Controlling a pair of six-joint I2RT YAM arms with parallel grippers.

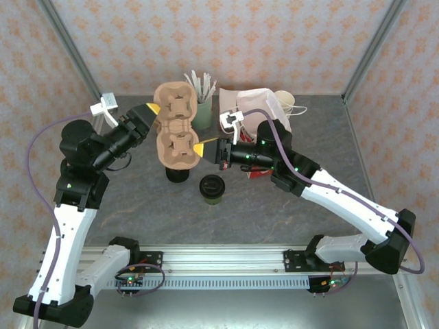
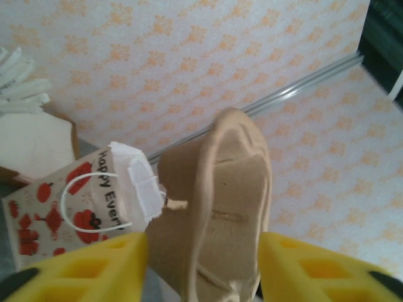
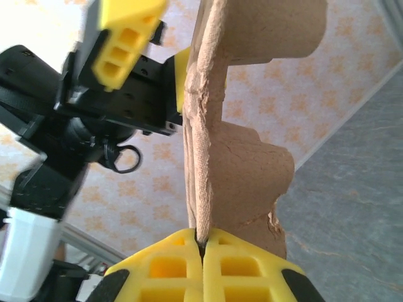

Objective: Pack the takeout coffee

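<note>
The takeout coffee (image 1: 212, 190) stands upright on the bench (image 1: 137, 205), lid on, in the open space between the two arms. Nothing grips it and nothing touches it. A second takeout cup with a black lid sits just beside it to the left.

Above and behind the cup, a brown pulp cup carrier (image 1: 176, 133) hangs in the air between the arms, lifted off the bench. The right pincer (image 1: 199, 149) is closed tight on the thin edge of the carrier's near end; its wrist view shows the two yellow fingers (image 3: 164, 270) pressed together with the pulp rim pinched between them. The left pincer (image 1: 153, 110) is at the carrier's far end with its jaws standing partly apart and the carrier's end between them. Whether its fingers (image 2: 94, 267) touch the pulp I cannot tell, but they are not clamped on it. So the carrier's weight appears to rest with the right arm alone.

The red-and-white paper bag (image 1: 255, 104) stands at the back of the bench, behind the right arm, well apart from the cup.

My judgement is that packing is at an early stage: the carrier is in hand, but the coffee is not yet seated in it and the bag holds none of it. Left to do: set the carrier down, place the cup in a pocket, and get it into the bag.
</note>
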